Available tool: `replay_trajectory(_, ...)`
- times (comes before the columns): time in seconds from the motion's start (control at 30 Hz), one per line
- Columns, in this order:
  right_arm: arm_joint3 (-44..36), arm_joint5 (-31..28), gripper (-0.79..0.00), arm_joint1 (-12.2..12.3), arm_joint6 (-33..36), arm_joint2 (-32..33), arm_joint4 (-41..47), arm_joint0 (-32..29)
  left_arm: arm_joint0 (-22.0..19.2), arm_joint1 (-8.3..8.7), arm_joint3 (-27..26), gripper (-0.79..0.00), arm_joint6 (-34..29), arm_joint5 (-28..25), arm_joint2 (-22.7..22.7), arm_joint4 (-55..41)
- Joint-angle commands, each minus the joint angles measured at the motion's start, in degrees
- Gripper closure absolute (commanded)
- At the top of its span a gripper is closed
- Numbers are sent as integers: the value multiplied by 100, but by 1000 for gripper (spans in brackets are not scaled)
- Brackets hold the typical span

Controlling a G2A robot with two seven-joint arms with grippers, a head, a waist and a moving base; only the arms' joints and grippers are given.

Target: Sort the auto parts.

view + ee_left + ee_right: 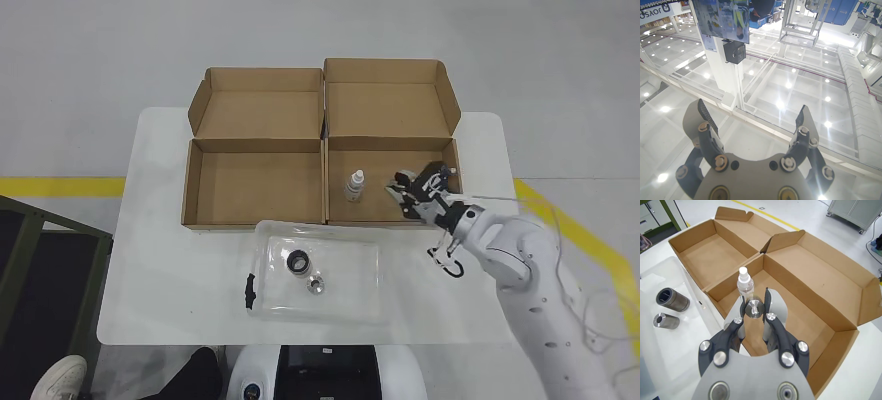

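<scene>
A white rectangular table (140, 290) carries the right box (375, 165), an open brown cardboard carton with its lid flap folded back, on the robot's right side. The left box (255, 188), a matching open brown cardboard carton, stands touching the right box's side wall. A clear shallow plastic tray (350, 295) lies just beside the right box's near wall, on the robot's side of it. The right gripper (754, 302), grey with black toothed fingers, hangs over the right box's floor, its jaws clamped on a small polished stepped steel fitting (754, 310) held above the cardboard. The left gripper (752, 106), of the same build, points up at a lit white ceiling with its jaws spread wide and nothing between them; its place relative to the right box cannot be told. A small clear plastic spray bottle with a white nozzle (745, 283) stands upright inside the right box, near the wall it shares with the left box and just beside the held fitting. In the tray, outside the right box's near wall, lie a dark steel hollow cylinder (673, 299) and, a little farther from the box, a shorter bright steel cylinder with a bore (666, 320). A small black piece (248, 292) sits at the tray's edge farthest from the right box.
</scene>
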Motion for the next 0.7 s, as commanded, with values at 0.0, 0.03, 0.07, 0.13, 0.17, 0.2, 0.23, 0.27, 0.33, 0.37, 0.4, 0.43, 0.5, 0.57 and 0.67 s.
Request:
replay_trajectory(0.0, 147, 66, 0, -14, 268, -131, 7, 173, 0, 0, 0, -785, 0, 0, 0, 0)
replay_trajectory(0.03, 236, 70, 0, -21, 389, -198, 19, 273, 0, 0, 0, -785, 0, 0, 0, 0)
replay_trajectory(0.07, 327, 81, 0, -29, 514, -270, 19, 372, 0, 0, 0, -785, 0, 0, 0, 0)
replay_trajectory(0.13, 509, 103, 0, -50, 703, -406, 65, 571, 0, 0, 0, -785, 0, 0, 0, 0)
replay_trajectory(0.17, 605, 125, 0, -60, 815, -473, 66, 664, 0, 0, 0, -785, 0, 0, 0, 0)
replay_trajectory(0.2, 692, 131, 0, -71, 920, -540, 102, 761, 0, 0, 0, -785, 0, 0, 0, 0)
replay_trajectory(0.23, 773, 142, 0, -82, 998, -596, 140, 851, 0, 0, 0, -785, 0, 0, 0, 0)
replay_trajectory(0.27, 868, 154, 0, -91, 1113, -659, 157, 934, 0, 0, 0, -785, 0, 0, 0, 0)
replay_trajectory(0.33, 1009, 170, 0, -115, 1294, -798, 207, 1093, 0, 0, 0, -785, 0, 0, 0, 0)
replay_trajectory(0.37, 1070, 185, 0, -125, 1388, -868, 185, 1165, 0, 0, 0, -785, 0, 0, 0, 0)
replay_trajectory(0.4, 1134, 200, 0, -137, 1454, -932, 181, 1237, 0, 0, 0, -785, 0, 0, 0, 0)
replay_trajectory(0.43, 1200, 215, 0, -147, 1520, -996, 150, 1309, 0, 0, 0, -785, 0, 0, 0, 0)
replay_trajectory(0.5, 1338, 228, 0, -170, 1598, -1117, 128, 1439, 0, 0, 0, -785, 0, 0, 0, 0)
replay_trajectory(0.57, 1454, 247, 0, -191, 1661, -1215, 103, 1554, 0, 0, 0, -785, 0, 0, 0, 0)
replay_trajectory(0.67, 1600, 267, 0, -218, 1782, -1358, 54, 1701, 0, 0, 0, -785, 0, 0, 0, 0)
